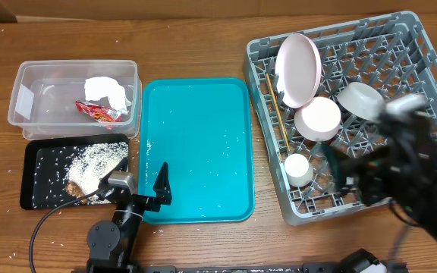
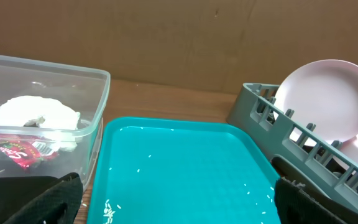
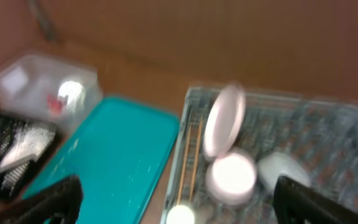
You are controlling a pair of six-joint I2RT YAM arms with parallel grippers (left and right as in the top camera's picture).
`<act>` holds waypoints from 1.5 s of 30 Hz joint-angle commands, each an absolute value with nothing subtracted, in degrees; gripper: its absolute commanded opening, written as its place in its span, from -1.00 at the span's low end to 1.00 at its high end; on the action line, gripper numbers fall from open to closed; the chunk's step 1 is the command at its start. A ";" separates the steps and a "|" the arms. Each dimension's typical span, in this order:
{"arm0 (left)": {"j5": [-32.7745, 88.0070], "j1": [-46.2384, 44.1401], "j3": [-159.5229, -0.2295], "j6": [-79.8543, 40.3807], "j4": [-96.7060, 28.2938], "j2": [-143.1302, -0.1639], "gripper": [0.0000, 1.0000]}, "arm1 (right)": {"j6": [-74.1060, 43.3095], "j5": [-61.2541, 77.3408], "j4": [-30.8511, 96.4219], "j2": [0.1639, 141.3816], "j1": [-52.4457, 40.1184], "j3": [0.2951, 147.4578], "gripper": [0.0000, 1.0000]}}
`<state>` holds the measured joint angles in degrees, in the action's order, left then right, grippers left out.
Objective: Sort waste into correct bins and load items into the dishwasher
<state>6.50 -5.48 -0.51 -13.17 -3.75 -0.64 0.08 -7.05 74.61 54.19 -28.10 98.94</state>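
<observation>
The grey dish rack point(image 1: 400, 53) at the right holds an upright plate point(image 1: 298, 68), a pale bowl point(image 1: 317, 119), a second bowl turned over point(image 1: 360, 100), a white cup point(image 1: 298, 168) and chopsticks point(image 1: 276, 110). The clear tub point(image 1: 29, 76) holds the napkin point(image 1: 106, 92) and red wrapper point(image 1: 97, 112). The black tray point(image 1: 36, 186) holds rice point(image 1: 97, 161). My left gripper point(image 1: 141, 186) is open and empty over the teal tray's left edge. My right gripper point(image 1: 359, 144) is open and empty above the rack; its view is blurred point(image 3: 179, 199).
The teal serving tray point(image 1: 196, 152) lies in the middle with a few loose rice grains point(image 2: 112, 211) on it. A cardboard wall point(image 2: 179, 37) stands behind the table. Bare wood runs along the front and between the tubs and the trays.
</observation>
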 commanded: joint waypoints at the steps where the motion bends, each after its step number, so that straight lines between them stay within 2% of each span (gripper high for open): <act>1: 6.92 -5.19 -0.27 -13.30 -3.79 -0.25 1.00 | 3.68 -7.94 66.50 50.39 -23.00 92.47 1.00; 10: 6.92 -5.19 -0.27 -13.30 -3.79 -0.25 1.00 | 3.03 -0.27 44.60 36.84 -11.38 59.31 1.00; 20: 6.92 -5.19 -0.27 -13.30 -3.79 -0.25 1.00 | 3.03 -0.27 24.51 19.16 -11.07 28.93 1.00; 27: 6.92 -5.19 -0.27 -13.30 -3.79 -0.25 1.00 | 3.03 -0.27 16.40 2.24 -11.05 11.42 1.00; 34: 6.92 -5.19 -0.27 -13.30 -3.79 -0.25 1.00 | 3.03 -0.27 3.77 0.16 -10.46 1.21 1.00; 45: 6.90 -5.19 -0.27 -13.30 -3.79 -0.25 1.00 | 3.05 -0.32 4.71 0.16 -10.48 0.45 1.00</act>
